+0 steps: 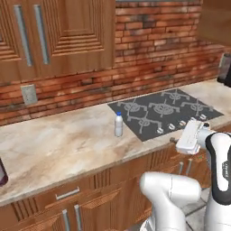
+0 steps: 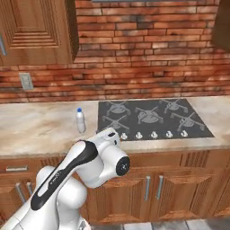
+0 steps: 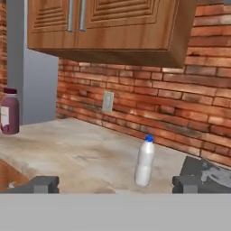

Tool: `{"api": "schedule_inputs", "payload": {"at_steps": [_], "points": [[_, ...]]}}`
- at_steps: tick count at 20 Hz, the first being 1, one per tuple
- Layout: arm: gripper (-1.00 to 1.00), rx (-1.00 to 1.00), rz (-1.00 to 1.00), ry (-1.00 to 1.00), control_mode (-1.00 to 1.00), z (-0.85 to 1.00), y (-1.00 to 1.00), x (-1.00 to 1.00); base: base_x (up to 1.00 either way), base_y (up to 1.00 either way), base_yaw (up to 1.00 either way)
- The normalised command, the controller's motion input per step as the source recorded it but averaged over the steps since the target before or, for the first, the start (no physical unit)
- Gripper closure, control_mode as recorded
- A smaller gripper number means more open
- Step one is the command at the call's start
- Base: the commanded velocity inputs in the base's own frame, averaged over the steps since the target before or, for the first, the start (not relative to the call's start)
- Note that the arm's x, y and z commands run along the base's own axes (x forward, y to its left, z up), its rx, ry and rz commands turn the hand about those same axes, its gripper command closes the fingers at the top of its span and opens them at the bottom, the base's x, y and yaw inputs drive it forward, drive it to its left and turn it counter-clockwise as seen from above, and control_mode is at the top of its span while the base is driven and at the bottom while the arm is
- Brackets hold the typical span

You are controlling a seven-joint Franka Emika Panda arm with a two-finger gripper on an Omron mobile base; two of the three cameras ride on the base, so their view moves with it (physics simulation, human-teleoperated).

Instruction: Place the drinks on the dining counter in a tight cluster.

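Note:
A small clear water bottle [image 1: 118, 125] with a blue cap stands upright on the marble counter, just left of the cooktop; it also shows in the right base view [image 2: 80, 120] and in the hand view [image 3: 145, 161]. A stout purple-red juice bottle [image 3: 10, 111] with a maroon cap stands far along the counter to the left, its edge just visible at the left border [image 1: 2, 173]. My gripper [image 3: 116, 184] is open and empty, held off the counter's front edge, to the right of the water bottle and well short of it. The dining counter is out of view.
A dark cooktop [image 1: 164, 112] with knobs along its front lies to the right of the water bottle. Wooden wall cabinets [image 1: 54, 31] hang over the counter, against a brick wall with an outlet [image 1: 28, 94]. A dark appliance [image 1: 224, 67] stands at the far right.

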Motion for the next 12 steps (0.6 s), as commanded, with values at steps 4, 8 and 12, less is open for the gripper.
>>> {"api": "schedule_inputs", "payload": {"at_steps": [4,8,12], "points": [[-1.00,0.00,0.00,0.00,1.00,0.00,0.00,0.00,0.19,-0.06,0.83],[-1.00,0.00,0.00,0.00,1.00,0.00,0.00,0.00,0.47,-0.39,0.23],[-1.00,0.00,0.00,0.00,1.00,0.00,0.00,0.00,0.59,-0.32,0.04]]}}
